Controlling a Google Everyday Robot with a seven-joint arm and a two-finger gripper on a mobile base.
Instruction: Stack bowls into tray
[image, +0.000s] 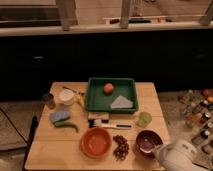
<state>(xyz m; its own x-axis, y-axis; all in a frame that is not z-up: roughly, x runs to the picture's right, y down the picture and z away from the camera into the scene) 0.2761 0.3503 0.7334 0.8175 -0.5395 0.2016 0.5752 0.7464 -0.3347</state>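
— Hand (172, 156): where is it?
— Low over the near right corner of the desk (50, 147), with only its white casing showing. Whether it is open or closed, I cannot tell. The maroon bowl (148, 141) stands just to its left, touching it or nearly so.
— So that bowl is the one to grasp?
— I judge so. Take the rim on the side nearest the hand and lift straight up before travelling. A dark red cluster (120, 147) lies just past the bowl, and the orange bowl (95, 142) further left again.
— And the tray?
— The tray (97, 101) lies ahead and to the left of the hand, well apart, by the far edge of the desk. Neither bowl is in it yet. An orange fruit (108, 88) and a pale folded cloth (122, 103) lie inside, so the barest floor is the part furthest left of the hand. Set the bowl down there.
— Anything in the way?
— A small green cup (144, 119) straight ahead of the hand, and a brush (107, 124) between the bowls and the tray. Carry high over both. The maroon bowl is close to the desk's near edge, so don't drag it back toward the hand. The orange bowl looks slightly wider, so the maroon should nest inside it.
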